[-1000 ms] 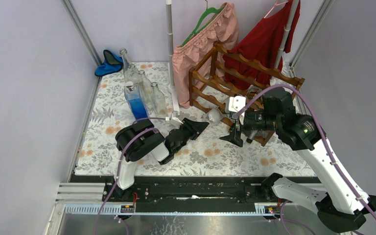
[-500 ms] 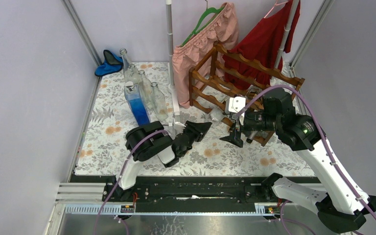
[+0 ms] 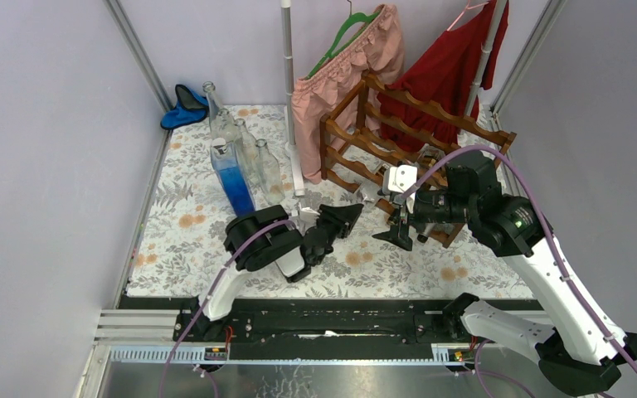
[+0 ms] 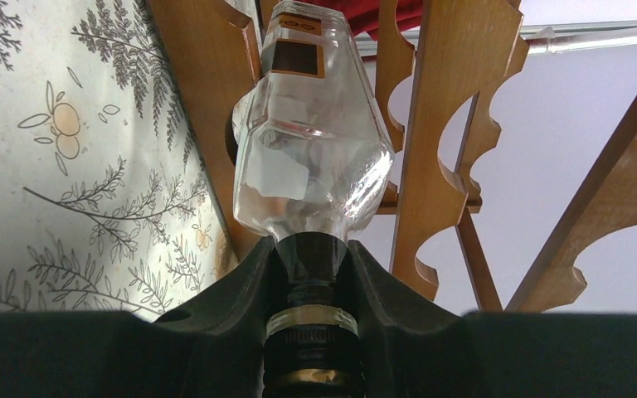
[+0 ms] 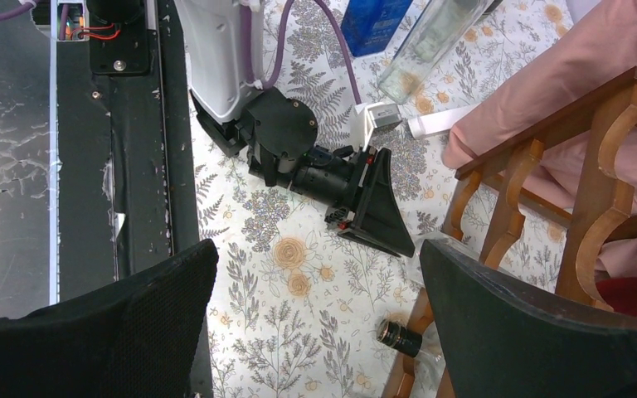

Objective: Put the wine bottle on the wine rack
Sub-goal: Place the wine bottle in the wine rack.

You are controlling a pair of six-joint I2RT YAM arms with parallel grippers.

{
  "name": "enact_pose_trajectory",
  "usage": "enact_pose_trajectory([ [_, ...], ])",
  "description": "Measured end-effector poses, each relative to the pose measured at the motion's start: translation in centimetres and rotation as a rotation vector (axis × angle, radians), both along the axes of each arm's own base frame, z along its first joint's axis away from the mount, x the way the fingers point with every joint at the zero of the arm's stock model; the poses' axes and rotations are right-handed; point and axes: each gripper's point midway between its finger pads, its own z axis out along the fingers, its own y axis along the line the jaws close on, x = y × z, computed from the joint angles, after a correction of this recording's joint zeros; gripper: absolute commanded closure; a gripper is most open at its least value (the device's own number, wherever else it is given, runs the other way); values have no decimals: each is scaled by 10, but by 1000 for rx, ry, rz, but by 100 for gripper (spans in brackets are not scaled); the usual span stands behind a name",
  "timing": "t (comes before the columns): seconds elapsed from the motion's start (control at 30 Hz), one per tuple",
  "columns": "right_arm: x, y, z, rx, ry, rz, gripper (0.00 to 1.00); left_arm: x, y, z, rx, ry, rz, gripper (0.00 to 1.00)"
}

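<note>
The left gripper [image 3: 344, 217] is clamped on the dark neck of the wine bottle [image 3: 365, 197], just above its capped end, with the clear faceted body pointing away from the fingers towards the wine rack [image 3: 406, 137]. In the left wrist view the wine bottle [image 4: 311, 157] lies in front of an upright post of the wine rack [image 4: 440, 124], with scalloped rail edges close on its right; I cannot tell whether glass touches wood. The right gripper [image 3: 396, 232] hovers just beside the rack's near corner, its jaws spread wide and holding nothing. An open stretch of floral cloth [image 3: 191, 215] runs between both grippers and the near table edge. Behind the left arm, a blue bottle [image 3: 232, 178] and clear glass bottles [image 3: 249, 153] crowd the white pole [image 3: 289, 83]. A pink garment [image 3: 348, 83] hangs against the rack's left side.
</note>
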Motion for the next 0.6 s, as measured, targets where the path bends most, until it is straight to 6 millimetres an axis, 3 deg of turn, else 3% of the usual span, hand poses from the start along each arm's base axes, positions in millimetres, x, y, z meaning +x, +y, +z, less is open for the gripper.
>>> enact_pose_trajectory([
  [0.6, -2, -1, 1, 2, -9, 6, 0, 19, -13, -3, -113, 22, 48, 100],
])
